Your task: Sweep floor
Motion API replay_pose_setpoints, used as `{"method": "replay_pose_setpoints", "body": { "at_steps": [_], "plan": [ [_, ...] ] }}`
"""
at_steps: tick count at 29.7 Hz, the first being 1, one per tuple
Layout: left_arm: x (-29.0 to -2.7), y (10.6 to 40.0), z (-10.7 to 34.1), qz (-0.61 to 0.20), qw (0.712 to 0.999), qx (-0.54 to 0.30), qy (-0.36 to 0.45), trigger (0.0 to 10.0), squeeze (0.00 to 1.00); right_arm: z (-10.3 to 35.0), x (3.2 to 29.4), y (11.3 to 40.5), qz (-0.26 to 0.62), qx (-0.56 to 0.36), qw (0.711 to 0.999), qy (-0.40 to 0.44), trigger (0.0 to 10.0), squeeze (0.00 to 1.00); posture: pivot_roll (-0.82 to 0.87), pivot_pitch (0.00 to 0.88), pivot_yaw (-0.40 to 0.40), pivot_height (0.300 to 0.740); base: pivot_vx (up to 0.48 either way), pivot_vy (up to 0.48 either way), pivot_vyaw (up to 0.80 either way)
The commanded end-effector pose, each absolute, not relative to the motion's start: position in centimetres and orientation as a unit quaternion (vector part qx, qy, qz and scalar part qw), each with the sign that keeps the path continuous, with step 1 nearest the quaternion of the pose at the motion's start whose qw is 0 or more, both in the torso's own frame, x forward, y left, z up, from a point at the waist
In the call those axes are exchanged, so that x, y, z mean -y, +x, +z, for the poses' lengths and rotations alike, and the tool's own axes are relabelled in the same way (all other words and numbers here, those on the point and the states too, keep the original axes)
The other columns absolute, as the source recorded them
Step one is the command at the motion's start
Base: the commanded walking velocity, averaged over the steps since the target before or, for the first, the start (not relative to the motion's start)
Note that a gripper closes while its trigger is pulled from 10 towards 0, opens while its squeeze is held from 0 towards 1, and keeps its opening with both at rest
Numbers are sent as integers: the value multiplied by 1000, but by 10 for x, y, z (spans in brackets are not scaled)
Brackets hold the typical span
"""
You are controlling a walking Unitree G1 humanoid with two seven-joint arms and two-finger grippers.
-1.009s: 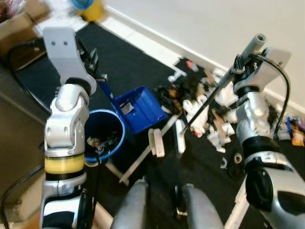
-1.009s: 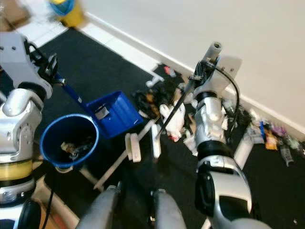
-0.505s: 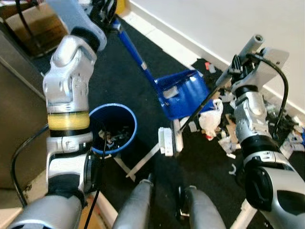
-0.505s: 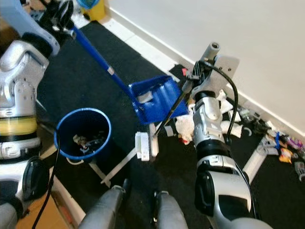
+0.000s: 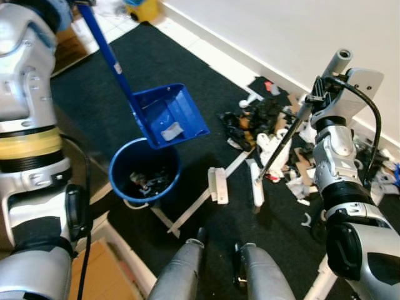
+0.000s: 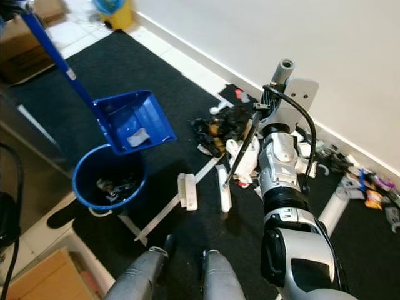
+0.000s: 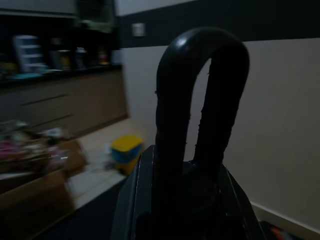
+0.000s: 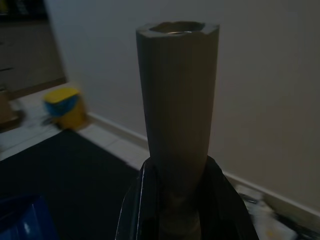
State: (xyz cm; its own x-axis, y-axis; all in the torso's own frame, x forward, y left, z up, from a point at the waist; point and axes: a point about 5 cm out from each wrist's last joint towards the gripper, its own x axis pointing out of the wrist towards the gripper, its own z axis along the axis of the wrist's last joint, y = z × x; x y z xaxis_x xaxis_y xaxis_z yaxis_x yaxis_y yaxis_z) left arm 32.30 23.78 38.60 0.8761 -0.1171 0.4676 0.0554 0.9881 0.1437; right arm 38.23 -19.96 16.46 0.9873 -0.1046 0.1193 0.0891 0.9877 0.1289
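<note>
A blue dustpan on a long blue handle hangs tilted just above the blue bucket, with a white scrap in its tray. My left gripper is shut on the black loop at the top of that handle. My right gripper is shut on the broom's grey stick near its top. The broom's white head rests on the black mat beside the litter pile along the wall.
A white block lies by a strip of tape on the mat between the bucket and the broom. A yellow bin stands far left by the wall. Cardboard boxes sit at my left. More litter lies far right.
My left arm has risen and carried the dustpan from beside the litter back over the bucket. The broom head has come away from the dustpan. The camera has shifted.
</note>
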Motion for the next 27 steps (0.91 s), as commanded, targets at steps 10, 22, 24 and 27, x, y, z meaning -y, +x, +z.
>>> {"method": "replay_pose_setpoints", "body": {
  "at_steps": [10, 22, 24, 27],
  "plan": [
    [-248, 303, 395, -9, 961, 255, 103, 10000, 0, 169, 197, 383, -46, 78, 994, 57, 10000, 0, 128, 173, 5, 740, 0, 0, 800],
    [-242, 311, 388, -16, 964, 243, 108, 10000, 0, 166, 203, 382, -64, 75, 993, 67, 10000, 0, 116, 175, 14, 740, 0, 0, 155],
    [-242, 311, 388, -16, 964, 243, 108, 10000, 0, 166, 203, 382, -64, 75, 993, 67, 10000, 0, 116, 175, 14, 740, 0, 0, 0],
    [-239, 312, 388, -18, 964, 241, 110, 10000, 0, 166, 204, 381, -66, 75, 993, 69, 10000, 0, 114, 175, 17, 740, 0, 0, 0]
  ]
}}
